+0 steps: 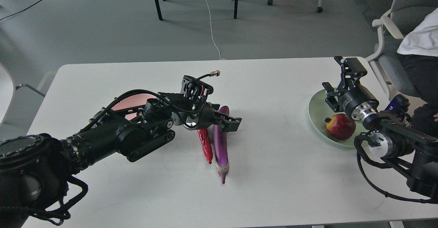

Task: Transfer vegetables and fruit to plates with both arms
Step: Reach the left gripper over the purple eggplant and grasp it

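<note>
The purple eggplant (221,146) lies on the white table (280,173), stem cap toward me. The red chili pepper (205,146) lies against its left side. My left gripper (223,115) is low over the eggplant's far end, with one finger (232,123) across it and the other behind; the jaws look open. The salmon pink plate (131,102) is mostly hidden behind my left arm. The pomegranate (340,126) sits in the mint green plate (316,110). My right gripper (335,77) is open and empty above the plate's far rim. The yellow-green fruit is hidden.
A grey chair (393,26) and a seated person in a white shirt (421,36) are at the table's right end. Black table legs (155,0) and a white cable (212,26) are on the floor beyond the far edge.
</note>
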